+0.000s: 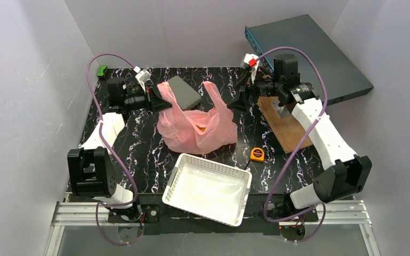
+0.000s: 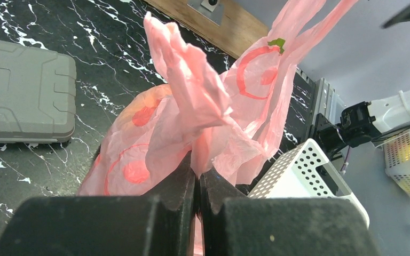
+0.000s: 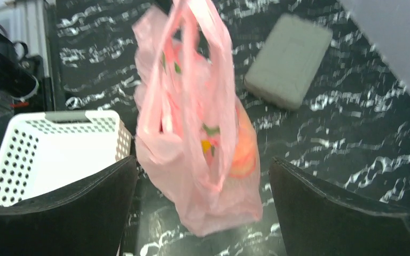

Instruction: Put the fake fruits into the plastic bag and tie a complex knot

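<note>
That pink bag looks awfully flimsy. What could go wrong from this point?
1. The left gripper is shut on only a thin bunched strip of the plastic bag; a pull might let it slip out or tear.
2. The right gripper is open and holds nothing, and the other handle is floppy, so it could close on air.
3. The top is not yet tied shut, so a hard tug might spill the fake fruits.

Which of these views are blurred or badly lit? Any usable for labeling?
Right wrist: blurred throughout, with the plastic bag and the white veins of the tabletop smeared. Left wrist: sharp, with crisp bag creases, but the left gripper is near-black with little detail. Top external: sharp, evenly lit, only soft shadows, so it looks the most usable.
</note>
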`<state>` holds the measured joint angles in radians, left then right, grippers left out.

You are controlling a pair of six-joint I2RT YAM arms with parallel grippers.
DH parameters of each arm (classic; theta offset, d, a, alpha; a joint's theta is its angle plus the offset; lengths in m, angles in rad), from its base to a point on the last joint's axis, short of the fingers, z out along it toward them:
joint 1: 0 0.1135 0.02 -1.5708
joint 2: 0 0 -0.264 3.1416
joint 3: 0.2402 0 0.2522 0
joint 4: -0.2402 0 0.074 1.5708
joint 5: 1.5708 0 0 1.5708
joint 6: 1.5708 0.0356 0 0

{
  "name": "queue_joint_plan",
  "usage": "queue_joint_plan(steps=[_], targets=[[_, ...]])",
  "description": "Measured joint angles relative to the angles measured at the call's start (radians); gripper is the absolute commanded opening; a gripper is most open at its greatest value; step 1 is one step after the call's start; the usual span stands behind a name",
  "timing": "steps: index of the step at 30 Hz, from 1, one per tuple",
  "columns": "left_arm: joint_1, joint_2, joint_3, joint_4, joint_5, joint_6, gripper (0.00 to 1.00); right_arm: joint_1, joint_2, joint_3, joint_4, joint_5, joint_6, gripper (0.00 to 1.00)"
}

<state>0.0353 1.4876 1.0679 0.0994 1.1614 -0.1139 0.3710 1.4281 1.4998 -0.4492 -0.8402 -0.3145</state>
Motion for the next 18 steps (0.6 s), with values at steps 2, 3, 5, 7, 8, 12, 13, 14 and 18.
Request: queue_joint_plan(steps=[2, 3, 5, 7, 8, 12, 13, 14, 18], targets=[[0.000, 0.008, 0.013, -0.022, 0.008, 0.025, 0.00, -0.034, 0.031, -0.004, -0.055, -0.004, -0.059, 0.99], [0.000, 0.011, 0.017, -0.030, 0.011, 0.035, 0.00, -0.040, 0.053, -0.004, -0.082, -0.013, -0.087, 0.99], [-0.002, 0.016, 0.028, -0.054, 0.019, 0.062, 0.00, -0.040, 0.094, -0.004, -0.109, -0.035, -0.122, 0.98], [-0.006, 0.024, 0.049, -0.086, 0.028, 0.099, 0.00, -0.037, 0.142, -0.003, -0.121, -0.060, -0.146, 0.98], [-0.008, 0.027, 0.061, -0.105, 0.030, 0.120, 0.00, -0.036, 0.162, -0.003, -0.124, -0.066, -0.154, 0.98], [-0.015, 0.031, 0.105, -0.195, 0.035, 0.212, 0.00, -0.032, 0.271, 0.039, -0.136, -0.108, -0.177, 0.98], [-0.017, 0.032, 0.116, -0.212, 0.036, 0.230, 0.00, -0.031, 0.293, 0.050, -0.135, -0.115, -0.180, 0.97], [-0.021, 0.034, 0.128, -0.231, 0.037, 0.251, 0.00, -0.029, 0.313, 0.063, -0.135, -0.126, -0.182, 0.94], [-0.051, 0.049, 0.173, -0.312, 0.045, 0.351, 0.00, -0.023, 0.367, 0.097, -0.114, -0.166, -0.162, 0.49]])
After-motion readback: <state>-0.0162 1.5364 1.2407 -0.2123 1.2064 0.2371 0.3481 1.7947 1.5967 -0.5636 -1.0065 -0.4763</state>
